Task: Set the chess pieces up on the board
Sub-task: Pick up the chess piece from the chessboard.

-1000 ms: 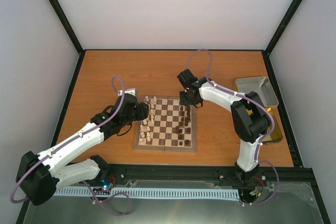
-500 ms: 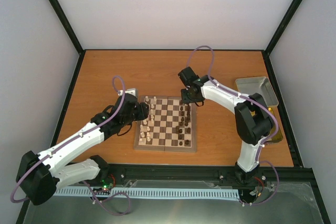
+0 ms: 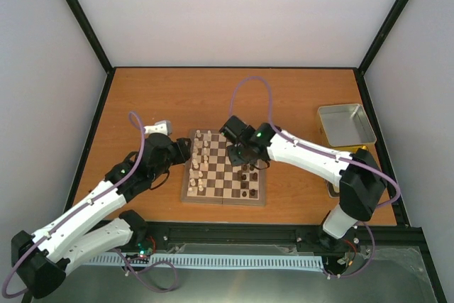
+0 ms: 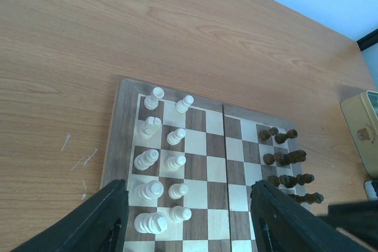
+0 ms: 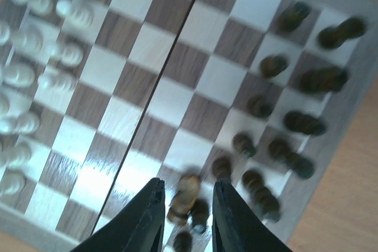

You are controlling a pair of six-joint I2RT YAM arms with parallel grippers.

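The board (image 3: 223, 191) lies mid-table and also shows in the left wrist view (image 4: 125, 128) and the right wrist view (image 5: 177, 81). Dark brown chess pieces (image 3: 248, 172) stand along its right side, seen too in the left wrist view (image 4: 288, 159) and, blurred, in the right wrist view (image 5: 302, 123). My right gripper (image 3: 245, 155) hangs over those pieces with its jaws (image 5: 185, 219) apart and empty. My left gripper (image 3: 181, 152) is wide open and empty over the board's left side (image 4: 188, 228).
Cream-white chessmen (image 4: 158, 159) fill the board's left two columns (image 3: 201, 164). A metal tray (image 3: 345, 124) sits at the right of the table. A yellow tin (image 4: 367, 129) lies past the board's right edge.
My right gripper moved from the board's far right corner toward me and left, over the dark pieces. My left arm drew back slightly to the left.
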